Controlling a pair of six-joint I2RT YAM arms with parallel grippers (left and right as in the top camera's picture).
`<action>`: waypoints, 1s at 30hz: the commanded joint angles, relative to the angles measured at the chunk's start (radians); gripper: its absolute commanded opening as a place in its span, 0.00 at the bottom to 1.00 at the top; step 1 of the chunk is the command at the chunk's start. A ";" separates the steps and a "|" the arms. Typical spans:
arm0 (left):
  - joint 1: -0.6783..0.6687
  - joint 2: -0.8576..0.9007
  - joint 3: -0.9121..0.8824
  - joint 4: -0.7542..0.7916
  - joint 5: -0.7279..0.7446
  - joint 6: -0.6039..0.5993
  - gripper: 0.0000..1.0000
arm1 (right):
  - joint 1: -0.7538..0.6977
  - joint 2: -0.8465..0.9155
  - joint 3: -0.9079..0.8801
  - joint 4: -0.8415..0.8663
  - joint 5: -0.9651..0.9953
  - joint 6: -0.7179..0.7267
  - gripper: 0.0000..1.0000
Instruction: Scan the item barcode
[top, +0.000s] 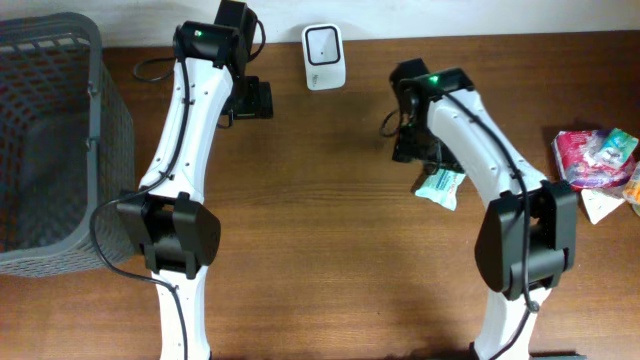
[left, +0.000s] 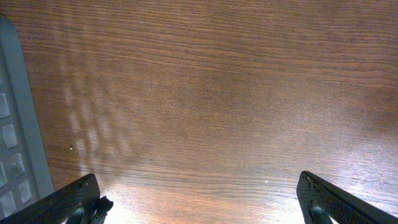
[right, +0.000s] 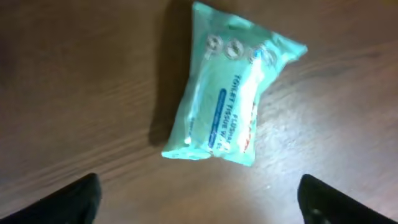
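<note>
Just above the right tool (right: 199, 182) in its wrist view, the wipes packet (right: 229, 93) lies loose on the desk (right: 87, 68), long axis upper right to lower left. That tool, the nearer one, gapes wide and empty.

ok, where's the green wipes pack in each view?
Overhead: wipes pack right of centre, on the table, partly under the right arm.
Left wrist: not in it; bare wood and the basket edge only.
Right wrist: upper centre, flat on the wood, ahead of the open right gripper.
Shared landmark: the wood-grain table, in all three.
</note>
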 joint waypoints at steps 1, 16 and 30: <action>-0.002 0.009 0.013 -0.001 -0.008 -0.010 0.99 | -0.136 -0.004 0.001 -0.011 -0.270 -0.125 0.99; -0.002 0.009 0.013 -0.001 -0.008 -0.010 0.99 | -0.183 -0.002 0.000 -0.023 -0.311 -0.189 0.79; -0.002 0.009 0.013 -0.001 -0.008 -0.010 0.99 | 0.083 0.200 0.000 0.032 0.300 0.248 0.79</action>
